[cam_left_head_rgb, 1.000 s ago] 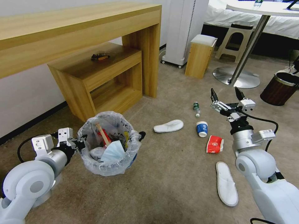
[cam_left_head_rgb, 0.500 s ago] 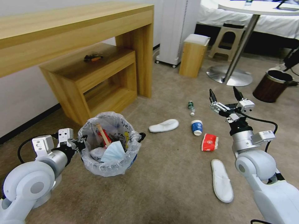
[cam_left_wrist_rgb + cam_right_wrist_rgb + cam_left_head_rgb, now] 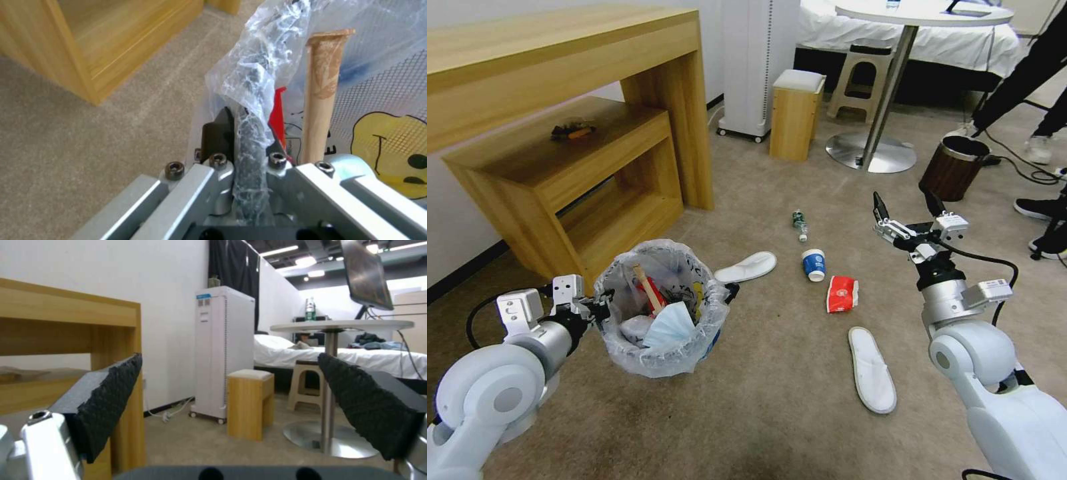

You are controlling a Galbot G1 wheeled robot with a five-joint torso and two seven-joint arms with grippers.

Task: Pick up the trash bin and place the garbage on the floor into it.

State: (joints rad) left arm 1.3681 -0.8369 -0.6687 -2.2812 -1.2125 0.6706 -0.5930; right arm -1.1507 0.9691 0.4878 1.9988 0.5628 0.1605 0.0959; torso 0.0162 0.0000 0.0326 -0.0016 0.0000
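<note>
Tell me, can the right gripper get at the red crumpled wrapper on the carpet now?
Probably yes: the right gripper is open and empty, and bare beige carpet surrounds the red crumpled wrapper.

A mock bedroom: bed (image 3: pixel 894 40), wooden desk (image 3: pixel 560 73), carpet (image 3: pixel 774 400).

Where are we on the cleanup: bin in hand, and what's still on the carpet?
Done: the trash bin already holds a stick, a mask and wrappers. In hand: the left pincer is shut on its bag-lined rim. Left on the floor: two white slippers, a blue cup, a red wrapper and a small bottle. The right pincer is raised, open and empty.
</note>
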